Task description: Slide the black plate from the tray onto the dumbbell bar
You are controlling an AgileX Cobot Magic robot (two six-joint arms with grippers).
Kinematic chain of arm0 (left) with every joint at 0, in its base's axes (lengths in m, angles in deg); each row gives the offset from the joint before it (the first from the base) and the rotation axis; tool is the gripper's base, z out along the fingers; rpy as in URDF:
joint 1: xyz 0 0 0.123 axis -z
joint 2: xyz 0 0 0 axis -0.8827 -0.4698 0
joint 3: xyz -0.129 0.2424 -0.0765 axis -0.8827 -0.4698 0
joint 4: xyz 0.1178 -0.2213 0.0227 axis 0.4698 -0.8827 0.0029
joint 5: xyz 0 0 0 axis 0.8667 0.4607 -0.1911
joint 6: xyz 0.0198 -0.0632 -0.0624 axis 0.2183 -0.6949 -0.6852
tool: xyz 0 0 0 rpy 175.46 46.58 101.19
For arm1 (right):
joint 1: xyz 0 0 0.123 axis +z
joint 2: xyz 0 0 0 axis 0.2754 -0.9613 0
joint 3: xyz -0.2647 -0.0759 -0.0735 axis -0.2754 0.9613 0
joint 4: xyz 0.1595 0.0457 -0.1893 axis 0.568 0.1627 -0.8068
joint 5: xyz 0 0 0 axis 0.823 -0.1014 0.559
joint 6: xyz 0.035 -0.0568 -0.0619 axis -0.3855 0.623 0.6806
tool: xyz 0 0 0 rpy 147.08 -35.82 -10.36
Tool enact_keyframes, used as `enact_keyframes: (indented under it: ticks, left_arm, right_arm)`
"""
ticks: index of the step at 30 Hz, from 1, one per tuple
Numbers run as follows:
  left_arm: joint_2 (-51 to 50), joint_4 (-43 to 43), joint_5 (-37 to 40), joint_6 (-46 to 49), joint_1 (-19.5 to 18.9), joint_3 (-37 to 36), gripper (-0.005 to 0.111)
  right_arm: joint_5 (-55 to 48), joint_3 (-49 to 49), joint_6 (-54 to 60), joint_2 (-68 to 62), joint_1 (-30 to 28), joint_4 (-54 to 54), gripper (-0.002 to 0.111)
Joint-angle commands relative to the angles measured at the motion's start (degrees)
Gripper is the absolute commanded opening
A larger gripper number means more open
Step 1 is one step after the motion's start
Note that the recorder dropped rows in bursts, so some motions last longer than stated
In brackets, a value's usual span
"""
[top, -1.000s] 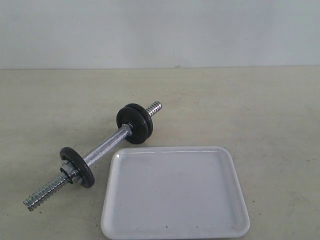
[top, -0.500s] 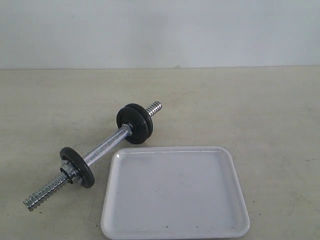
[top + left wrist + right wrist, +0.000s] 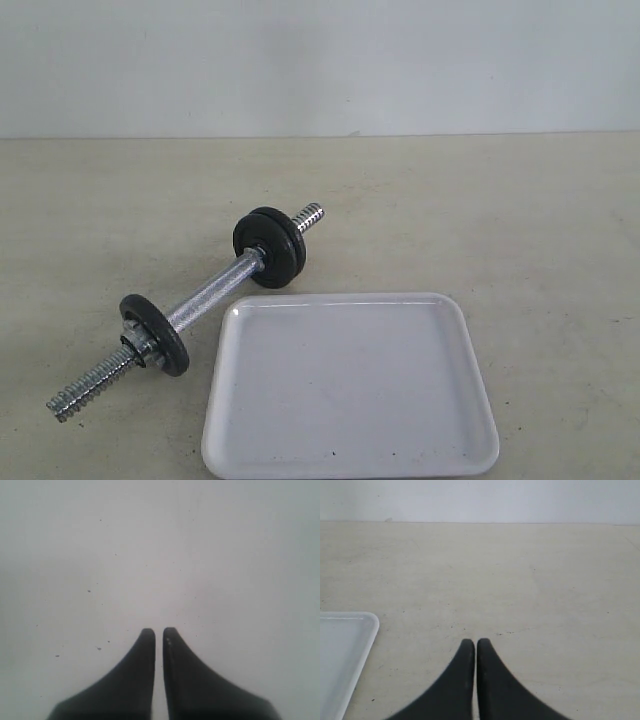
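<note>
Lying nearest on the beige surface [image 3: 540,220], the white tray [image 3: 350,390] sat just beside the dumbbell bar [image 3: 205,297], which ran diagonally away behind it. One black plate [image 3: 157,336] stood upright on the bar near its closer threaded end, and a thicker black pair [image 3: 270,247] stood farther along (which was the task's plate could not be told). The left pincer [image 3: 158,632] was pressed together before a pale, blank background. The right pincer [image 3: 472,644] was likewise together above the surface, near a tray corner.
</note>
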Motion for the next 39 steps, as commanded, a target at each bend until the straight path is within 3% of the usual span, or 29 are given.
enact_keyframes:
  ticks: [1, 16, 18, 21, 23, 28, 33, 39]
  left_arm:
    - [0.23, -0.56, 0.16, 0.02, -0.09, 0.20, 0.004]
    - [0.23, -0.56, -0.25, 0.48, -0.09, 0.20, 0.004]
    - [0.49, -0.56, -0.02, -5.09, -0.09, 0.07, 0.004]
    - [4.74, -0.56, 0.16, -13.21, -0.09, -4.82, 0.004]
    - [8.57, -0.56, 0.16, -12.96, -0.37, -9.48, 0.004]
    - [24.74, -0.56, 0.16, -11.87, -6.86, -22.46, 0.004]
    - [33.89, -0.06, 0.06, -11.58, -8.45, -23.76, 0.004]
    - [36.96, 6.08, 0.06, -10.72, -8.45, -23.76, 0.004]
  right_arm:
    - [0.58, -0.08, 0.38, 0.26, 0.10, 0.09, 0.000]
    - [0.58, -0.08, 0.38, 0.26, 0.10, 0.09, 0.000]
    - [0.58, -0.08, 0.38, 0.26, 0.10, 0.09, 0.000]
    - [0.58, -0.08, 0.38, 0.26, 0.10, 0.09, 0.000]
    - [0.58, -0.08, 0.38, 0.26, 0.10, 0.09, 0.000]
    - [0.58, -0.08, 0.38, 0.26, 0.10, 0.09, 0.000]
    - [0.58, -0.08, 0.38, 0.26, 0.10, 0.09, 0.000]
    - [0.58, -0.08, 0.38, 0.26, 0.10, 0.09, 0.000]
